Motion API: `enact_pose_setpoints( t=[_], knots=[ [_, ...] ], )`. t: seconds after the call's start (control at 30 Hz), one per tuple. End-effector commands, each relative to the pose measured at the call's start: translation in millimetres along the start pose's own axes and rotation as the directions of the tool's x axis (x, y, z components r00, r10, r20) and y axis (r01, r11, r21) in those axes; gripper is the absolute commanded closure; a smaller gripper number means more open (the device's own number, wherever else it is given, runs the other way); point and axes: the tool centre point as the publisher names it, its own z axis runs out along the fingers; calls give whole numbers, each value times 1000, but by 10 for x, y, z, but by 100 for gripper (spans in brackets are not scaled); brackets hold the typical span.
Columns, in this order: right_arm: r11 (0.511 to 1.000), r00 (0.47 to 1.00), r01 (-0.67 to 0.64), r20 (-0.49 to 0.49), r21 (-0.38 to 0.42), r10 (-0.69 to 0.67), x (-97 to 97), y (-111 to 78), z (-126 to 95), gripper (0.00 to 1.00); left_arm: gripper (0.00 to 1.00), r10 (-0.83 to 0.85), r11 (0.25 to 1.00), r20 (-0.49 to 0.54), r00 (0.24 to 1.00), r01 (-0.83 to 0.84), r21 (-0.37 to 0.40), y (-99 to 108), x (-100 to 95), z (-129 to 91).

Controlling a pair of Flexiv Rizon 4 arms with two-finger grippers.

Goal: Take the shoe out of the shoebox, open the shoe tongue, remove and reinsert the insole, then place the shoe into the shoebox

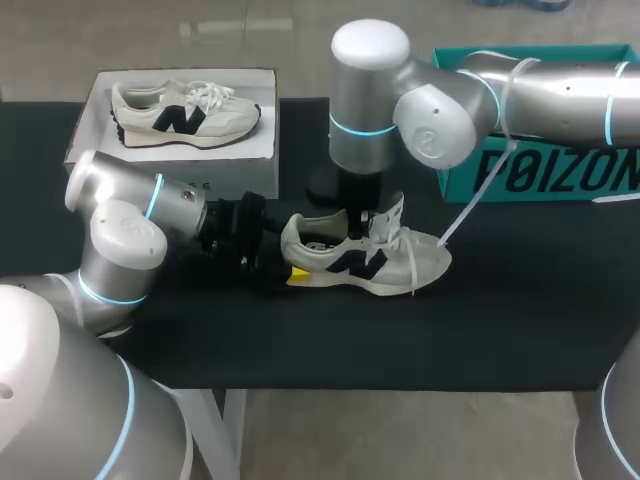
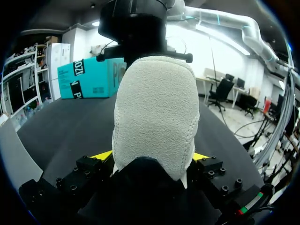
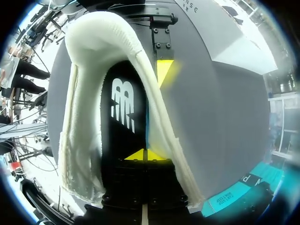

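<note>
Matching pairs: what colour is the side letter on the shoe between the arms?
The letter is black on a cream shoe; head view shows it best.

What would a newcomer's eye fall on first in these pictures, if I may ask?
The white sneaker mid-table, its heel clamped by the left end effector while the right end effector points down into its opening. Behind it at the left, a second sneaker lies in a white shoebox; a teal shoebox stands at the back right.

Cream shoe (image 1: 365, 258), black N, upright mid-frame, toe right, tongue raised; black insole (image 3: 124, 136) inside. Teal shoebox (image 1: 560, 175) upper right.
</note>
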Motion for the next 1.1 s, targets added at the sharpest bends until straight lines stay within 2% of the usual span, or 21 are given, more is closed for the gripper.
enact_pose_setpoints(
  t=[0.03,0.07,0.17,0.23,0.33,0.57,0.77,1.1],
  knots=[
    [1000,1000,3,-1,13,-3,-36,79,54,100,100,1,1000,-3,1000,-1,-2,4,0,0],
    [1000,1000,2,-5,15,-2,-35,82,73,99,100,1,1000,-3,1000,-1,-2,4,0,0],
    [1000,1000,3,-4,17,-3,-14,95,112,87,100,1,1000,-3,1000,-1,-2,4,0,0],
    [1000,1000,0,-7,15,0,5,95,128,86,100,1,1000,-3,1000,-1,-2,4,0,0],
    [1000,1000,-2,-13,13,3,37,102,146,77,100,1,1000,-3,1000,-1,-2,4,0,0],
    [1000,998,-2,-68,-1,2,123,119,267,77,100,1,1000,-3,1000,-1,-2,4,0,0],
    [1000,994,1,-105,-12,-2,209,150,406,64,100,1,1000,-3,1000,-1,-2,4,0,0],
    [1000,989,-9,-151,-20,6,335,227,619,60,100,1,1000,-3,1000,-1,-2,4,0,0]
  ],
)
